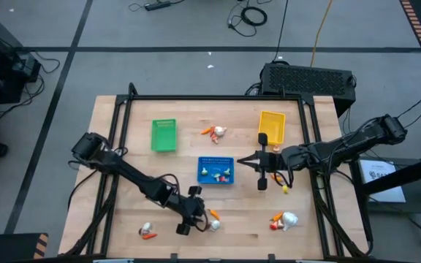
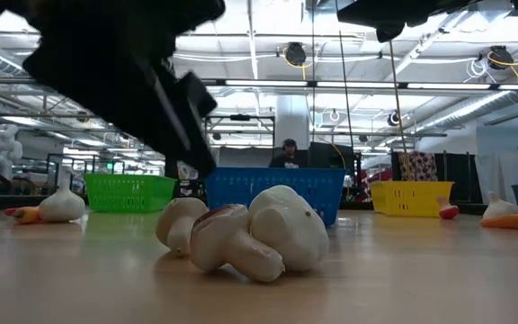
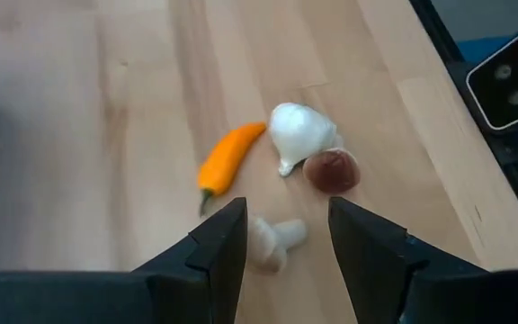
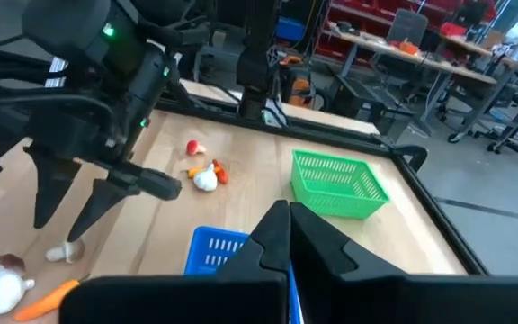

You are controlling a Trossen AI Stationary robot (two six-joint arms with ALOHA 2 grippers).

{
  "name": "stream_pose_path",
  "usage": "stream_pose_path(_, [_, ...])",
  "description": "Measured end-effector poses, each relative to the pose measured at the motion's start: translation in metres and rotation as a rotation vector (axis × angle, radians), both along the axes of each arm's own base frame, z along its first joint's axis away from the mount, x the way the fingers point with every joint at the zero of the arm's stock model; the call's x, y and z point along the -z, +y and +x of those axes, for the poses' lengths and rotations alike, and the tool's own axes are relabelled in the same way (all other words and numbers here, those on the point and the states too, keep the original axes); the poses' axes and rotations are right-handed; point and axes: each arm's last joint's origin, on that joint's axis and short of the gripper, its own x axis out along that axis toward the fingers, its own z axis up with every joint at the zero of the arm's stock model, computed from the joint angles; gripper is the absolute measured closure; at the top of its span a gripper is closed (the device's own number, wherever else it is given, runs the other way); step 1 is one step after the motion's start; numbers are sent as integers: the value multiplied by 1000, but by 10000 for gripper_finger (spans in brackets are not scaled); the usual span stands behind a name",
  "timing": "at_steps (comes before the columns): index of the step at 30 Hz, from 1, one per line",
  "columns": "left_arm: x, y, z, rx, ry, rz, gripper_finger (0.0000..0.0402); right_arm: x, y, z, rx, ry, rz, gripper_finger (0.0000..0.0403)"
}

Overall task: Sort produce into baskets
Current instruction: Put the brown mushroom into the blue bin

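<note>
- The left pincer (image 3: pixel 281 252) is hovering with its fingers parted and gripping nothing, low over the front of the table (image 1: pixel 108 212); a small pale mushroom (image 3: pixel 275 241) is lying directly between the fingertips, its long axis crossing the gap, so the coming move looks like a straight drop and close; this arm is by far the nearer one.
- Just beyond that mushroom, touching or nearly so, are sitting one orange pepper (image 3: pixel 226 157), one white garlic bulb (image 3: pixel 299 133) and one brown-capped mushroom (image 3: pixel 332 170).
- Three baskets are standing across the table's middle: green basket (image 1: pixel 164 136), blue basket (image 1: pixel 215 170), yellow basket (image 1: pixel 271 126); the blue one is already holding a few pieces.
- Four other loose clusters are lying about; their piece counts I cannot tell.
- The right pincer (image 1: pixel 244 161) is waiting closed and empty, beside the blue basket.
</note>
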Motion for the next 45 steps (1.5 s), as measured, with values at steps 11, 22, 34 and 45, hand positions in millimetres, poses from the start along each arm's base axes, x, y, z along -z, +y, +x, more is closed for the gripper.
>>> stream_pose_path(11, [7,2,3,-5,21,-9,237,4,0,-1,11,38,36,403])
stream_pose_path(22, [19,6,-6,-38,63,-6,237,4,0,-1,17,36,61,403])
stream_pose_path(34, [19,6,-5,-39,56,-7,237,4,0,-1,17,36,61,403])
stream_pose_path(45, [19,7,-5,-37,53,2,237,4,0,-1,17,36,61,403])
